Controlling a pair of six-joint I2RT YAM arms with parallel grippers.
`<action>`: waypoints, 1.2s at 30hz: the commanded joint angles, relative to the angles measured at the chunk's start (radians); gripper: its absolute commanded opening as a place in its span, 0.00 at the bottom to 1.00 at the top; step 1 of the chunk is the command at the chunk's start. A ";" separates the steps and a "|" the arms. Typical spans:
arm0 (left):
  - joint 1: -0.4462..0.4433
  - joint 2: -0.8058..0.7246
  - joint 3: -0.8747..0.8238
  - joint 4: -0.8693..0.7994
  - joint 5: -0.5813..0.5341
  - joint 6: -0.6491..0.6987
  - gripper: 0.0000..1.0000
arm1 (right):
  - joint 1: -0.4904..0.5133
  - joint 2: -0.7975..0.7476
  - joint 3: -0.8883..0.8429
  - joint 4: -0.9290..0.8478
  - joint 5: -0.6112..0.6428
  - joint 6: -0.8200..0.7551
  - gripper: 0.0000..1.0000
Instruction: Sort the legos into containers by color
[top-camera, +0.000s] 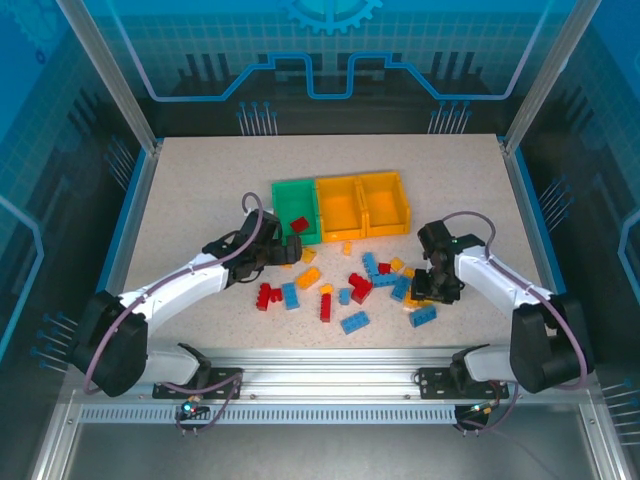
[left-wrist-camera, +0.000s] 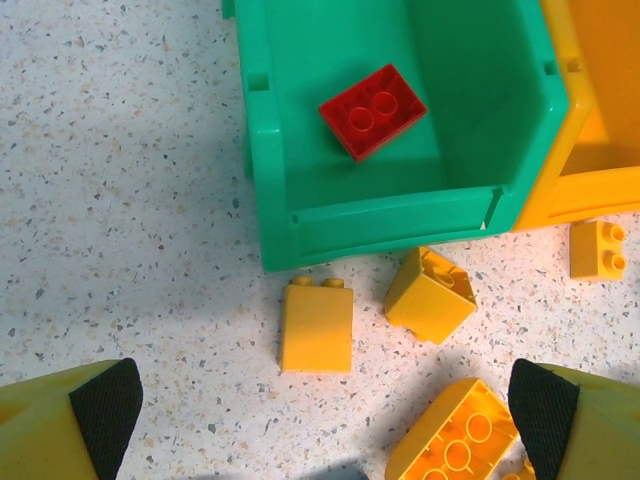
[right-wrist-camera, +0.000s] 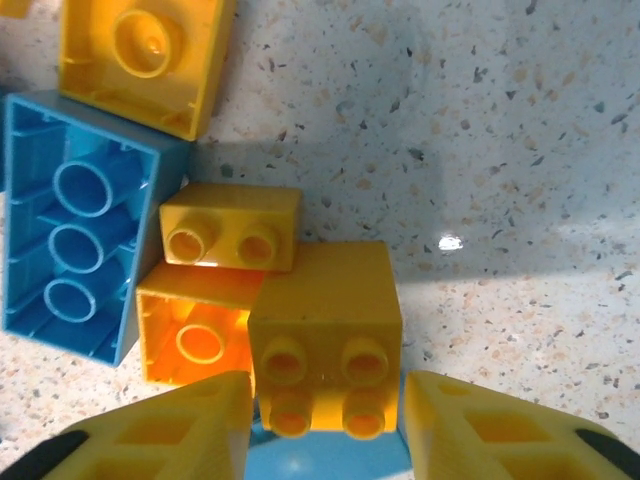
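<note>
1 yellow lego (right-wrist-camera: 325, 310) in right tool (right-wrist-camera: 325, 405).

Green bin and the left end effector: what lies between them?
Loose yellow bricks on the table, between the green bin and the left end effector, in left wrist view.

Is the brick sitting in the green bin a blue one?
No, the brick lying on the floor of the green bin is red, with its hollow underside facing up.

Twin white-and-black arms
Left arm (top-camera: 185, 283) and right arm (top-camera: 495, 280): white shells, black joints, looping mauve cables (top-camera: 462, 214); yellow fingers (left-wrist-camera: 40, 435) carry black pads (left-wrist-camera: 105, 405).
</note>
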 joint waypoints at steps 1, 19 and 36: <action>-0.008 -0.028 -0.014 0.009 0.009 -0.019 0.99 | 0.011 0.037 -0.008 0.023 0.016 -0.006 0.40; -0.014 -0.025 -0.020 -0.014 -0.005 -0.030 0.99 | 0.006 -0.070 0.246 0.042 -0.025 -0.055 0.22; -0.057 -0.081 -0.116 -0.180 -0.053 -0.184 0.99 | -0.015 0.527 0.759 0.254 -0.036 -0.059 0.24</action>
